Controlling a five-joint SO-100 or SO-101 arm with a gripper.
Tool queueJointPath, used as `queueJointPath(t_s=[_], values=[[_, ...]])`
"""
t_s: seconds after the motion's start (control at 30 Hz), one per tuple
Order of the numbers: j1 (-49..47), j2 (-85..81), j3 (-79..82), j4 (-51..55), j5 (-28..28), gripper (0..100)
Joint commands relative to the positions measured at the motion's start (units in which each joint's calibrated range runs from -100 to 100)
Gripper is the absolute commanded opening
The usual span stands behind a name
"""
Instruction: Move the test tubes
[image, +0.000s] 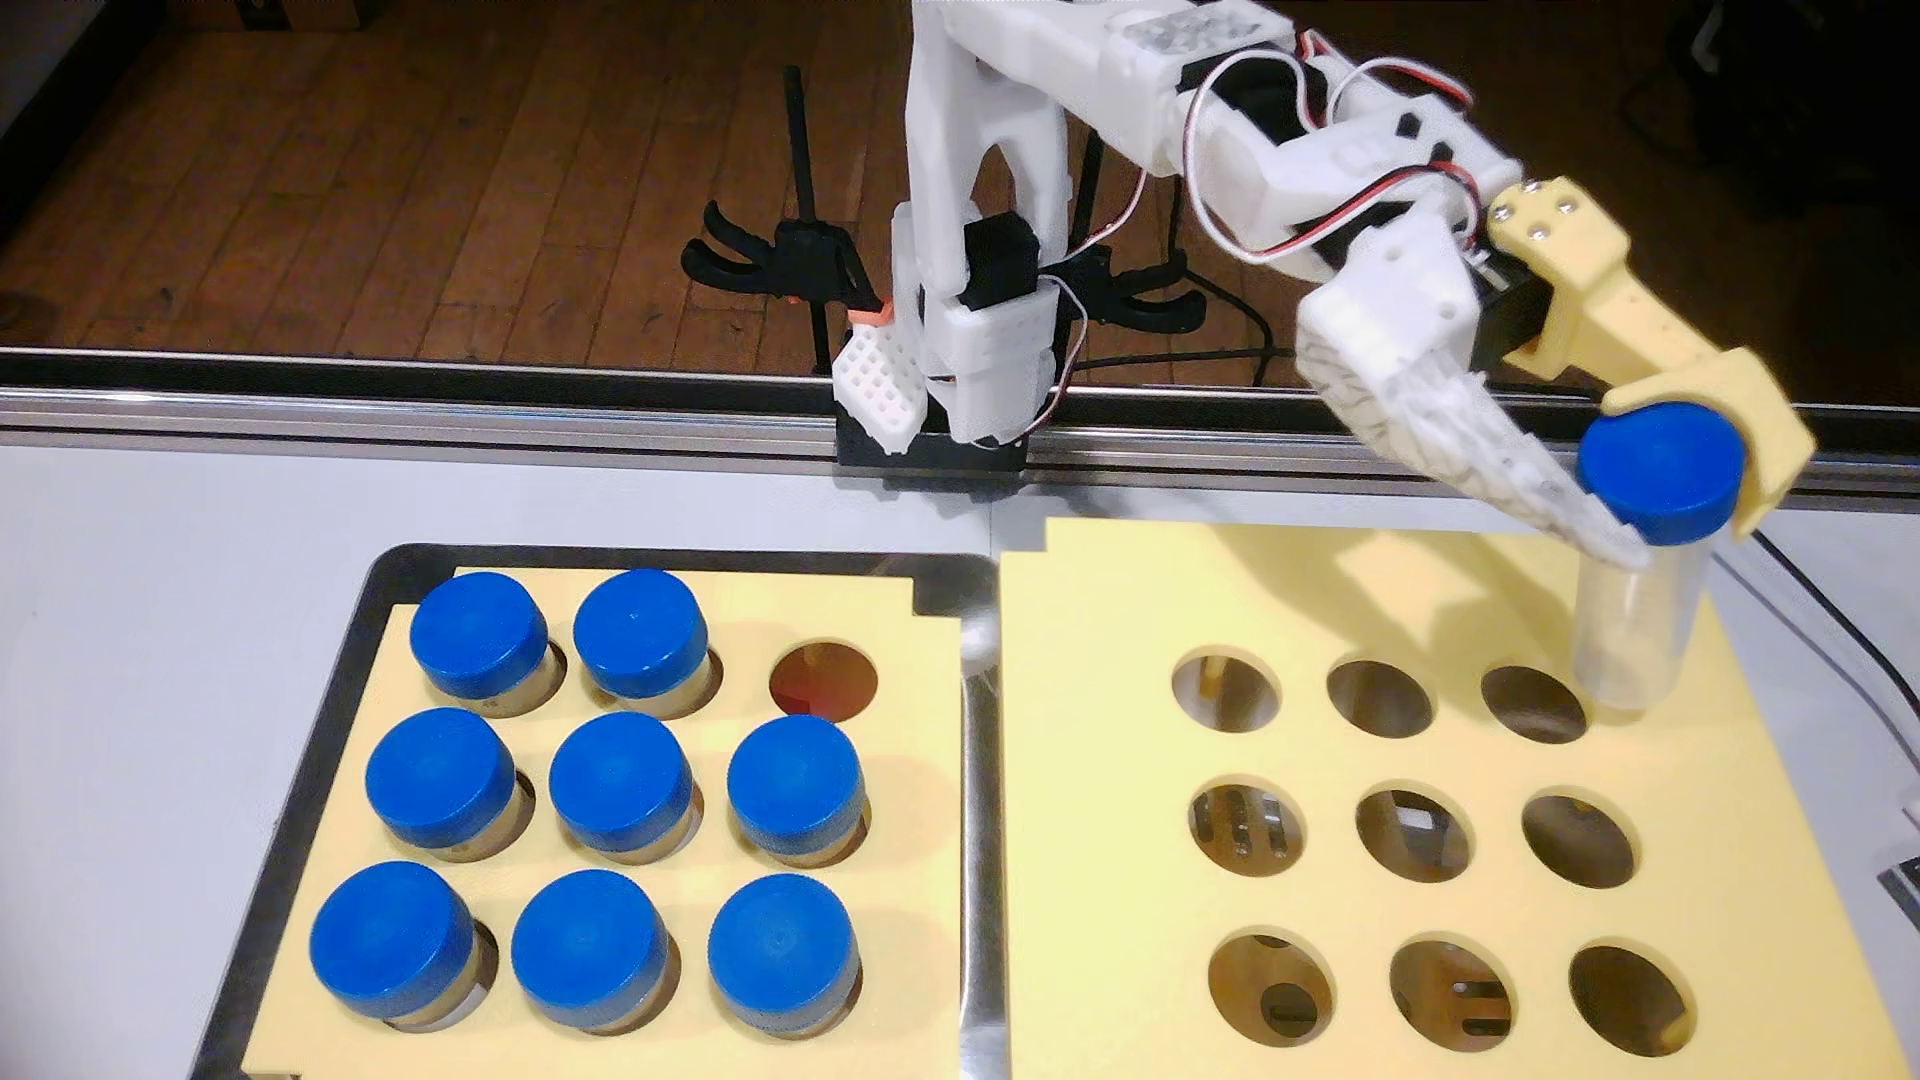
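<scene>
In the fixed view, the white robot arm (1039, 156) reaches from its base at the table's far edge toward the right side of the picture. Its gripper (1683, 498), with one white ribbed finger and one pale yellow finger, has its jaws clamped on a clear plastic test tube with a round blue cap (1652, 582), gripping it by the cap. The tube hangs upright or slightly tilted, and its lower end is above the pale yellow flat rack with nine round holes (1122, 623) on the right, close beside the rack's far-right hole (1536, 704); I cannot tell if the tube's bottom touches the rack surface. All nine holes of this right rack are empty. On the left, a second pale yellow rack (914, 789) lies inside a shiny metal tray (977, 831). Eight blue-capped tubes (620, 779) stand in it, in three rows, and only its far-right hole (823, 680) is open. Both racks rest on a light grey table (156, 623), and behind the table a dark wooden floor (416, 156) is visible.
</scene>
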Motion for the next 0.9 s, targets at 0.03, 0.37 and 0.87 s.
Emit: queueJointPath(t_s=[0.03, 0.37, 0.87], values=[[1.56, -7.69, 0.29, -1.16, 0.06, 8], [1.56, -9.34, 5.47, -1.16, 0.26, 8], [-4.74, 5.86, 17.18, -1.16, -1.04, 9]])
